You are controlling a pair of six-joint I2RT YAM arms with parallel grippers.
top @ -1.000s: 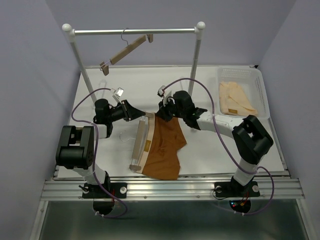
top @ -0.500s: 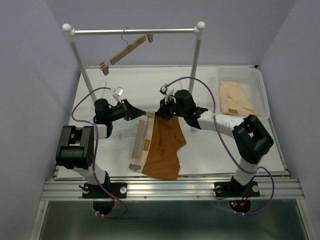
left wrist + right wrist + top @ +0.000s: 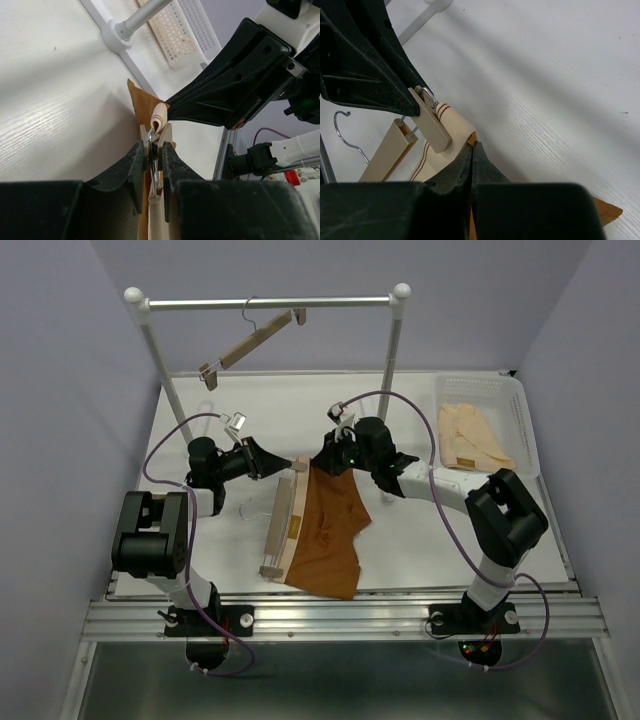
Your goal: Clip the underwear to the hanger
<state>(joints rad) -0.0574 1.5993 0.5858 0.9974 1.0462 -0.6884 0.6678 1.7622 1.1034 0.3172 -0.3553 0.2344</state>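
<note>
So the underwear [image 3: 335,525] lies mid-desk, running down to the near edge. The hanger [image 3: 281,523] is along its left side, far end held up off the desk, waistband [image 3: 451,122] against the bar. The left gripper [image 3: 152,155] is squeezed onto the hanger's far-end clip [image 3: 432,127]. The right gripper [image 3: 471,155] has its fingers pressed together on what looks like the waistband corner right beside that clip, though the view's tight. Both grippers crowd that one spot. A rack [image 3: 270,303] with a spare hanger [image 3: 250,340] runs along the far edge, and a basket [image 3: 525,420] of pale garments [image 3: 470,435] sits in the far right corner.
</note>
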